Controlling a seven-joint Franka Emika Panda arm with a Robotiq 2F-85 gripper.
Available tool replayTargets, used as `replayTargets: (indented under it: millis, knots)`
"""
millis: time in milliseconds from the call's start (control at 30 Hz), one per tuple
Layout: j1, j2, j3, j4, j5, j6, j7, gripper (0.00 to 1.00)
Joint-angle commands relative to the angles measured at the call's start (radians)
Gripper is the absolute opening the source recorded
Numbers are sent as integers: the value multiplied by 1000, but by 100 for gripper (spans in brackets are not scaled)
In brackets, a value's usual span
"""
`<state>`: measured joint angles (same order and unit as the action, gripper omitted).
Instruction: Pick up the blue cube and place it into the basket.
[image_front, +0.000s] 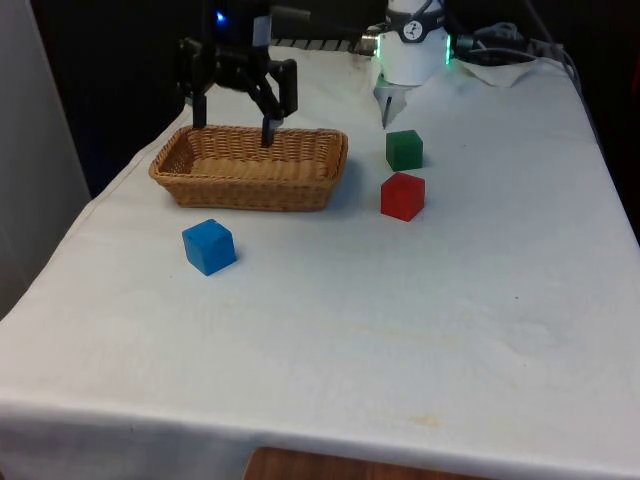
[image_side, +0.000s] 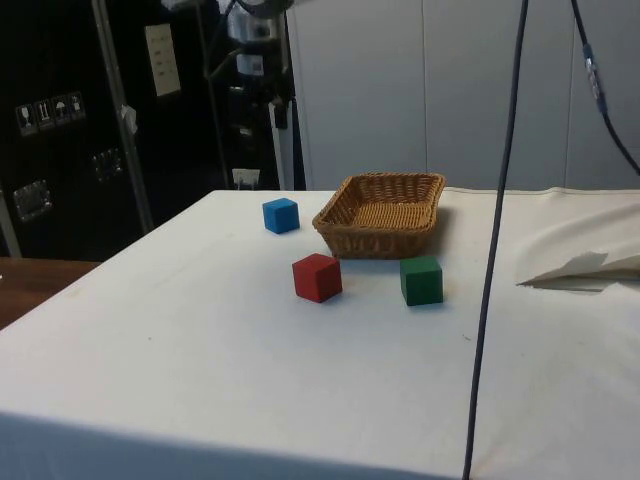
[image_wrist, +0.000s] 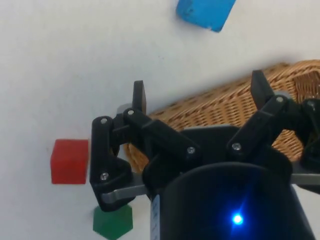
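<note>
White cloth covered the table (image_front: 400, 320); the pincer (image_front: 233, 125) hung released and empty beside the basket (image_front: 250, 167), risking snagging its rim while descending toward the blue cube (image_front: 209, 246).

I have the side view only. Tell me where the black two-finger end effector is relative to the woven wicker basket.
Observer: In the front view, the end effector hangs beside the woven wicker basket, just off its edge farthest from the robot.
Operator: Report its fingers.
Observer: Open wide, with nothing between them, as the wrist view shows.
Operator: Give me the small blue cube relative to it.
Observer: The small blue cube sits on the cloth beyond that same basket edge, apart from the end effector.
</note>
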<state>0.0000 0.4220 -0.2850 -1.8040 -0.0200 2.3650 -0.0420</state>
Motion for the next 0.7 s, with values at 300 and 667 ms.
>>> replayTargets:
  millis: [300, 667]
  knots:
    - [-17, 46, -30, 13, 43, 51, -33, 100]
    - [-29, 117, -51, 55, 110, 71, -81, 100]
